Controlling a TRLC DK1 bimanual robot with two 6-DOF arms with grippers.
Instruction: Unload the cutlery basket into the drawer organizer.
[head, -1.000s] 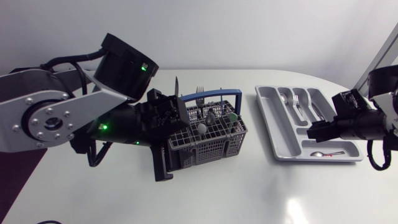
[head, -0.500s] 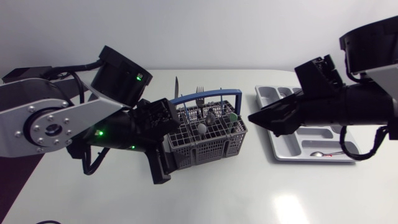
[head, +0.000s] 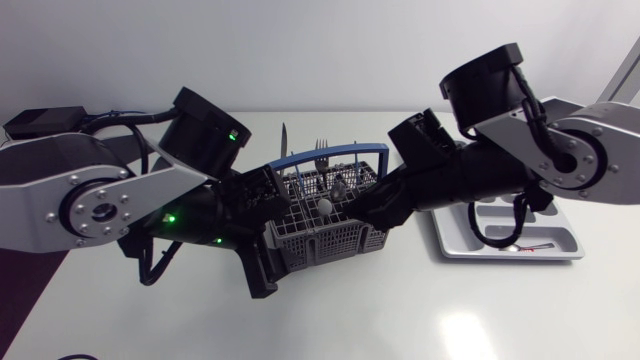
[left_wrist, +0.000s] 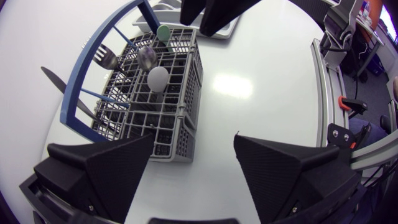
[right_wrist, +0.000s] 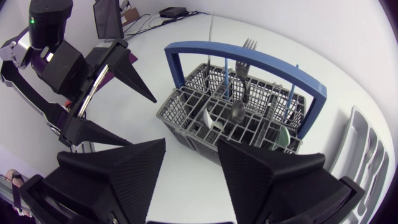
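Head view gives you the cutlery basket (head: 330, 228) at mid-table, its blue handle arching over it, with a knife (head: 284, 138) and a fork (head: 321, 152) standing upright inside. Your drawer organizer (head: 500, 256) lies at the basket's 3 o'clock, partly covered by the right arm, with a small spoon (head: 520, 246) in its near compartment. Your left gripper (left_wrist: 194, 135) sits at the basket's 8 o'clock corner, fingers spread wide and gripping nothing. Your right gripper (right_wrist: 191, 142) hovers over the basket's 2 o'clock end, about half open and empty.
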